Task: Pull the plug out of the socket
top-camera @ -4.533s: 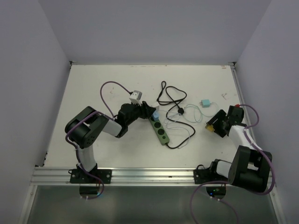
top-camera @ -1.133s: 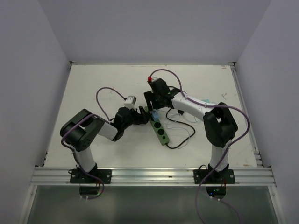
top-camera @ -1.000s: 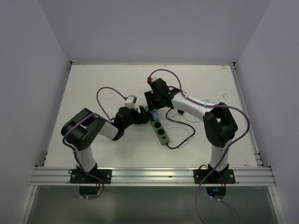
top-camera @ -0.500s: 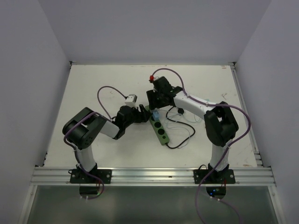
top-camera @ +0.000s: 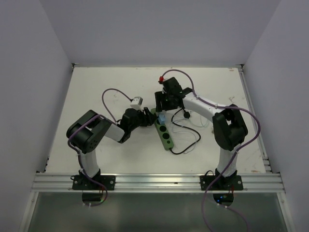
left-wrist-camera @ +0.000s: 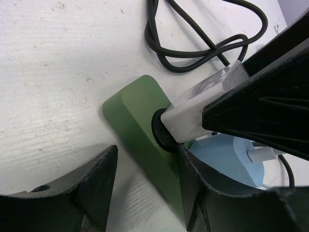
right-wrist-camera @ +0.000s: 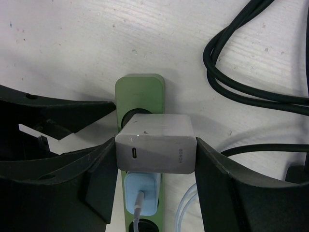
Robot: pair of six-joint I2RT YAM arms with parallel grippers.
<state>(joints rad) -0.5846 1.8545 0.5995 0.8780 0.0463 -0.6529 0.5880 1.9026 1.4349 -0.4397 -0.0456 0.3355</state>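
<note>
The socket (top-camera: 166, 137) is a long green strip lying slantwise mid-table. A white charger plug (right-wrist-camera: 157, 135) stands at the first round outlet at the strip's far end (right-wrist-camera: 140, 87). My right gripper (right-wrist-camera: 155, 155) is shut on the plug, one finger pressed on each side. A pale blue adapter (right-wrist-camera: 141, 193) is plugged into the outlet beside it. My left gripper (left-wrist-camera: 147, 162) is open and straddles that end of the socket (left-wrist-camera: 137, 108); bare table shows between one finger (left-wrist-camera: 96, 186) and the strip. In the left wrist view the plug (left-wrist-camera: 193, 116) sits below the right gripper's black finger (left-wrist-camera: 260, 106).
A coiled thick black cord (top-camera: 176, 99) lies just behind the strip, also in the wrist views (left-wrist-camera: 193, 53) (right-wrist-camera: 251, 72). Thin pale cables (top-camera: 190, 126) trail right of the strip. Both arms (top-camera: 96, 130) (top-camera: 227, 125) meet over the strip's far end. Walls enclose the table.
The left jaws have widened around the strip's end. The right gripper has moved far to the left and closed onto the white plug.
</note>
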